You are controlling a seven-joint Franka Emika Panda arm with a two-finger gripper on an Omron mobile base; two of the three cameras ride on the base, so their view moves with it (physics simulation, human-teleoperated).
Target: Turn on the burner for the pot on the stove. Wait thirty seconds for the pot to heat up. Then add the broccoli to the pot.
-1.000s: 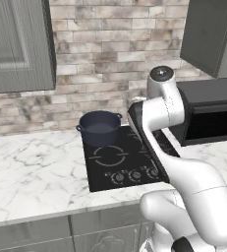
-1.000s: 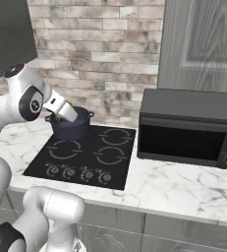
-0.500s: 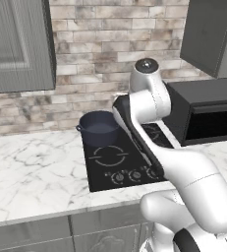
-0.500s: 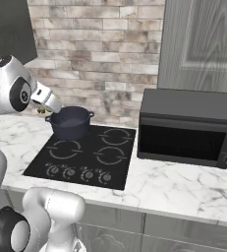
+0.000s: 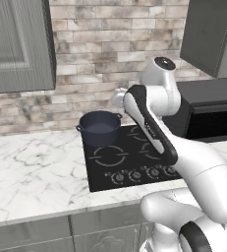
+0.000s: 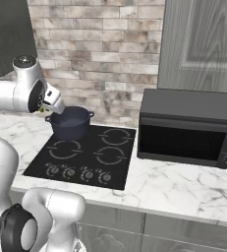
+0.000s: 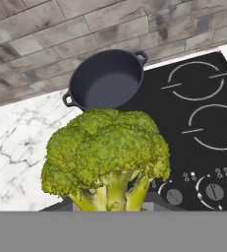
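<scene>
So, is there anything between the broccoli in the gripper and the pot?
No. In the hand view, the broccoli is held just before the pot; nothing lies between them, and the pot's inside is empty.

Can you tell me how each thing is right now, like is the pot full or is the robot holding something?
pot: upright on the stove's back left ring, nothing inside, no lid.
broccoli: held in the gripper, up in the air, not in the pot yet.
gripper: shut on the broccoli, near the pot.
stove: flat on the counter, rings dark.
microwave: door closed.
</scene>
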